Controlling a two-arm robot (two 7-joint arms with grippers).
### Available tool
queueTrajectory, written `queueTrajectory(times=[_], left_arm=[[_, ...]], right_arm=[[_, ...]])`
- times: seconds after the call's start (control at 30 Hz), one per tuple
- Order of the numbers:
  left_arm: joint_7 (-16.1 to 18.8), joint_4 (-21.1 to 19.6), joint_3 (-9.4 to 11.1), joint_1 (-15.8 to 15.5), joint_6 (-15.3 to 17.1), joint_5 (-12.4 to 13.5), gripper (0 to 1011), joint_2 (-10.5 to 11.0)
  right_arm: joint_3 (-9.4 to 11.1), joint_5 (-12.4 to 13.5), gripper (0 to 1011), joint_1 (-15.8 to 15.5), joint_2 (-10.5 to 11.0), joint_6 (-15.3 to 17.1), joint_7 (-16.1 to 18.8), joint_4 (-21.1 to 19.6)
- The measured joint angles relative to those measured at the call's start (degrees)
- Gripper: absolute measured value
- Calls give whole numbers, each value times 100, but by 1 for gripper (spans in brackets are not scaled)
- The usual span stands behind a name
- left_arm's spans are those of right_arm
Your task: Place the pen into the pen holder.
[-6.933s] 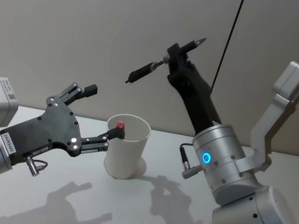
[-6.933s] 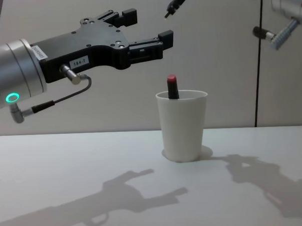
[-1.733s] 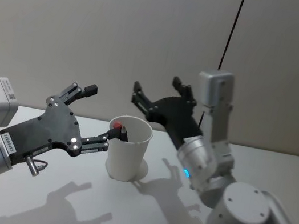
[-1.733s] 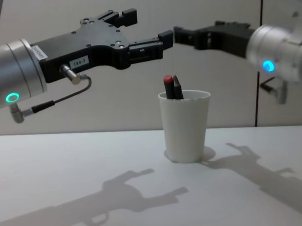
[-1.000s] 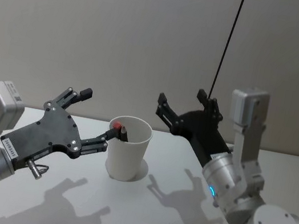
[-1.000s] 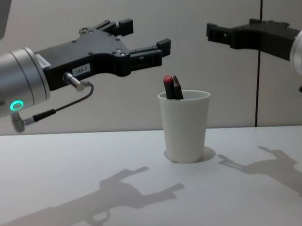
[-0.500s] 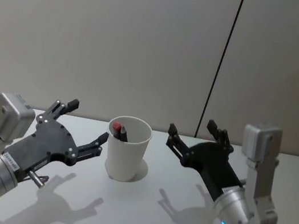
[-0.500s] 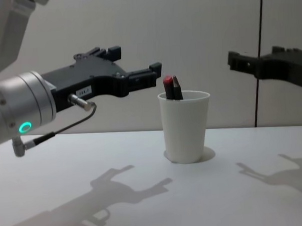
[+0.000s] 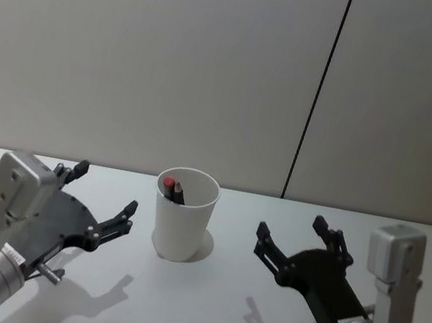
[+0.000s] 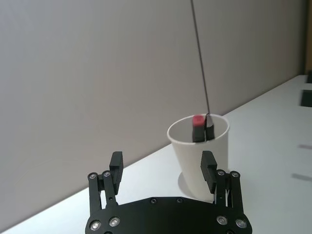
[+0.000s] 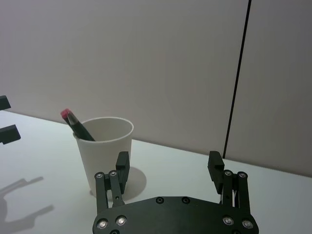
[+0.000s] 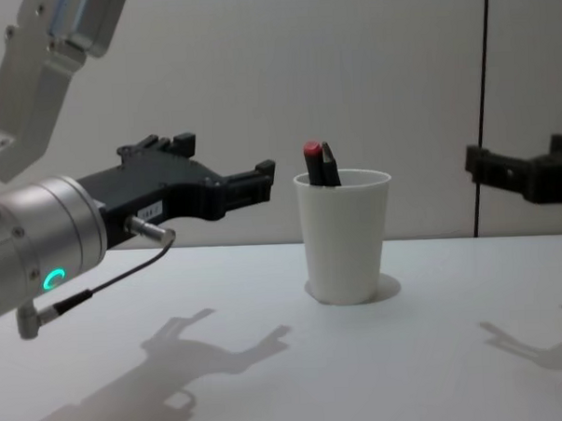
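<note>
The white pen holder (image 9: 183, 221) (image 12: 344, 240) stands upright on the table between my two arms. Two pens lean inside it: a dark pointed pen (image 9: 178, 193) (image 12: 329, 163) and a red-capped one (image 9: 168, 181) (image 12: 313, 152). Both poke just above the rim. My left gripper (image 9: 105, 190) (image 12: 221, 157) hovers open and empty to the left of the cup, not touching it. On the right, my right gripper (image 9: 292, 228) (image 12: 519, 158) is open and empty, well apart from the cup. Each wrist view looks past open fingers at the pen holder (image 10: 190, 156) (image 11: 100, 151).
The white table (image 9: 206, 310) carries the cup and the arms' shadows. A grey wall with a dark vertical seam (image 9: 319, 92) stands behind. Free room lies in front of the cup and to both sides.
My right gripper had held the dark pen above the cup; the pen now stands inside it. Both open grippers have drawn back from the cup and come lower.
</note>
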Motion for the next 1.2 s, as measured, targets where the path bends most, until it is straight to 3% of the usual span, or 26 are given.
queueTrajectory(times=[0.2,0.43,1.2], left_arm=[[429,-103,24,149,227,117,1002,-28],[700,-166,38,239,368,191,1002,-44],[740,-175,37,249,392,204,1002,-46]], right_arm=[[86,29,1001,-332,100,-3,-13,-195],[122,37,1001,-452,137,-4,-17,-264],[120,37,1001,-465,142,-2,-15,-272]])
